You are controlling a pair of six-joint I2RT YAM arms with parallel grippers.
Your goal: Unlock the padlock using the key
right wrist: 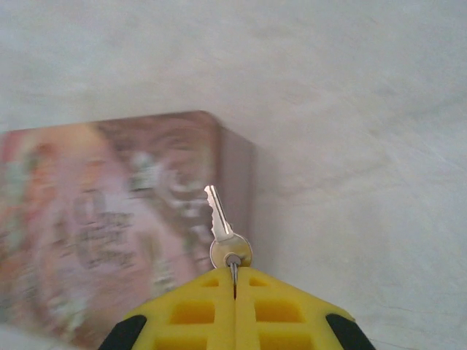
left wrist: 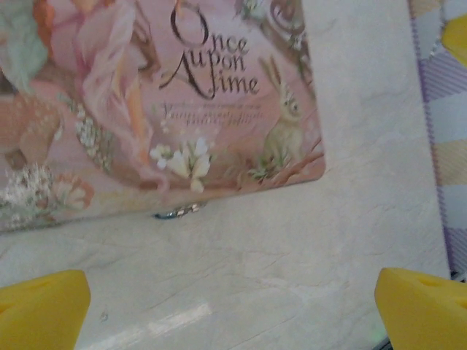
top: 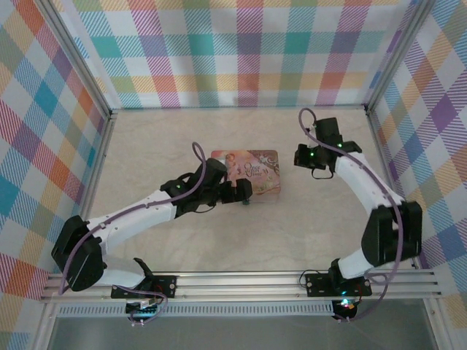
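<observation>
The silver key [right wrist: 220, 222] sticks out of my right gripper [right wrist: 234, 281], whose yellow pads are shut on the ring at the key's head. It hangs above the right corner of the pink tin [right wrist: 109, 219]. In the top view my right gripper [top: 305, 159] is just right of the tin [top: 252, 169]. A small dark metal piece, the padlock [left wrist: 177, 212], peeks out at the tin's [left wrist: 146, 95] near edge, mostly hidden. My left gripper [left wrist: 233, 310] is wide open over bare table just in front of it, and sits at the tin's front edge [top: 241, 192] in the top view.
Checkered walls enclose the pale table [top: 219, 240] on three sides. A metal rail [top: 241, 281] with both arm bases runs along the near edge. Open table lies in front of the tin and to its right.
</observation>
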